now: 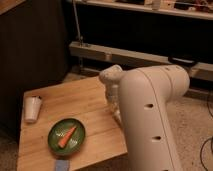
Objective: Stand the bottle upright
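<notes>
My white arm [150, 115] fills the right of the camera view. Its wrist bends down over the right edge of the wooden table [85, 107]. The gripper [115, 109] hangs there, low above the table edge and mostly covered by the arm. The white oblong bottle does not show; it is hidden behind the arm or out of view. A white tapered cup [32, 108] stands at the table's left edge, far from the gripper.
A green plate [55, 142] with a carrot [66, 136] on it sits at the front middle of the table. A small blue object [61, 165] lies at the front edge. A dark cabinet stands to the left and a metal rail [100, 50] runs behind.
</notes>
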Tool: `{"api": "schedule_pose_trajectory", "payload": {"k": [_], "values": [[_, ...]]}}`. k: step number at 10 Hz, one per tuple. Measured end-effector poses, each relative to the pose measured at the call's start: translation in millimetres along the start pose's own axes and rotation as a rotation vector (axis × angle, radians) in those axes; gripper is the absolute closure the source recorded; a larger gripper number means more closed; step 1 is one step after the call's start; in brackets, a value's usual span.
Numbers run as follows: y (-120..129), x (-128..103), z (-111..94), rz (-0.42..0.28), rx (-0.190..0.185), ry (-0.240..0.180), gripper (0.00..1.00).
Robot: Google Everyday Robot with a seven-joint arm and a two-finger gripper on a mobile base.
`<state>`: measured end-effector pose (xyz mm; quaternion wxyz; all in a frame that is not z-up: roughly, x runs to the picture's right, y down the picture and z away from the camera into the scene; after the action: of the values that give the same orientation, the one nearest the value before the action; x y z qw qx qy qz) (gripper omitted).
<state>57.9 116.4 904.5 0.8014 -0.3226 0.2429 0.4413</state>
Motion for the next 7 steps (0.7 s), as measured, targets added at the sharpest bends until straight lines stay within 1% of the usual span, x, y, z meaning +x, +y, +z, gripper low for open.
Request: {"api": "schedule_pose_trajectory", "payload": {"k": [2, 4, 6, 7], "values": [[0.2, -0.6, -1.0, 0.005, 0.001, -0.002, 0.84], [1.6, -4.0, -6.8, 0.007, 0.011, -0.021, 0.84], [6.3, -9.7, -19.7, 0.004, 0.022, -0.066, 0.84], [10.3, -15.4, -30.2, -0.003, 0.027, -0.098, 0.84]]}}
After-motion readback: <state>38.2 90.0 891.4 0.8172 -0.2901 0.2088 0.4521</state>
